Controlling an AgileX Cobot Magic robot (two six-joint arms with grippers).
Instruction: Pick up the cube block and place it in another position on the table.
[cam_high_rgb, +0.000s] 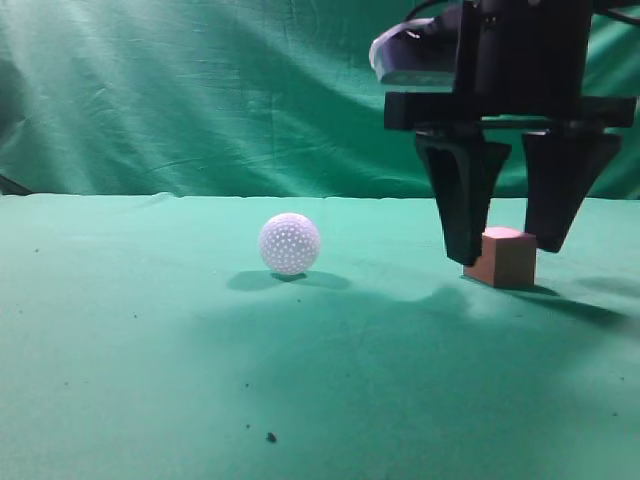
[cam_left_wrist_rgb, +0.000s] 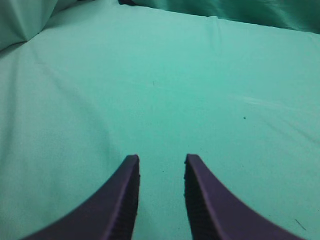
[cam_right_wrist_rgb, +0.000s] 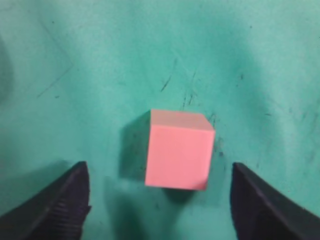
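The cube block (cam_high_rgb: 507, 257) is sitting on the green tabletop (cam_high_rgb: 150, 380), right of the white dimpled ball (cam_high_rgb: 290, 243) and well apart from it. The right gripper (cam_high_rgb: 509, 245) is hanging over the block with its jaws spread wide, one on each side and neither touching it; the wrist view is showing clear cloth between each jaw and the block (cam_right_wrist_rgb: 178, 149). The left gripper (cam_left_wrist_rgb: 161, 167) is hovering over bare cloth, jaws parted, holding nothing.
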